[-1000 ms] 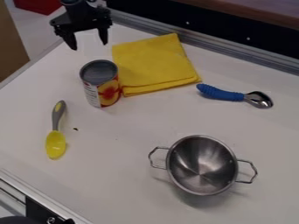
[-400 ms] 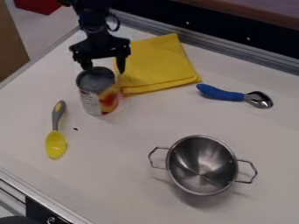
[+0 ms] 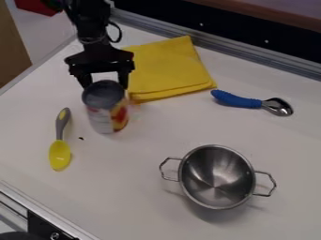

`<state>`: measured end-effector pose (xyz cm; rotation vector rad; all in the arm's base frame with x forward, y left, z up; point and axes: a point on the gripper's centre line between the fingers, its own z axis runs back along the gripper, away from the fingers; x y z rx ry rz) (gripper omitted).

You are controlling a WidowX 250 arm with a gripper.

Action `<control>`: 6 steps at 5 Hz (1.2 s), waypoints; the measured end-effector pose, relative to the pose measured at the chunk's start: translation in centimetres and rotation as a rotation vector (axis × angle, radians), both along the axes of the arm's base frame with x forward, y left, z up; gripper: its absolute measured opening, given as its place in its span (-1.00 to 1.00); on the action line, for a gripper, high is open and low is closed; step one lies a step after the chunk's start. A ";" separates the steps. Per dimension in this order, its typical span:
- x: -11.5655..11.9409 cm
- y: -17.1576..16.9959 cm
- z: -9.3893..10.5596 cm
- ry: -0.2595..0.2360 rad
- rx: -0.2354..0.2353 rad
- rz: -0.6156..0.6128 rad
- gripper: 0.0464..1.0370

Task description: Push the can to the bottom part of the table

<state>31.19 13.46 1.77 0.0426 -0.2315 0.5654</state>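
Observation:
The black gripper hangs at the upper left of the camera view, just behind the can, with its two fingers spread apart and open. Its fingertips come down at the can's back edge, one toward each side; whether they touch it I cannot tell. The can, with a grey top and a red, yellow and white label, stands upright on the white table, left of centre.
Behind and right of the can lies a folded yellow cloth. A yellow spoon with a grey handle lies to the can's lower left. A blue-handled spoon lies at right, and a metal pot stands at lower right.
The gripper has come down from the top left to the can and then moved toward the table's lower part. The can has slid a little the same way, staying upright.

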 end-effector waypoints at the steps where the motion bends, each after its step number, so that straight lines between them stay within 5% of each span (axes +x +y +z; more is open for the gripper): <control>1: -2.0 -1.7 -0.1 0.018 -0.006 -0.007 0.92; 3: -5.2 -4.4 -0.6 0.067 -0.038 -0.020 0.92; 5: -7.3 -6.2 0.0 0.066 -0.048 -0.075 0.92; 6: -6.3 -5.4 1.0 0.043 -0.043 -0.040 0.92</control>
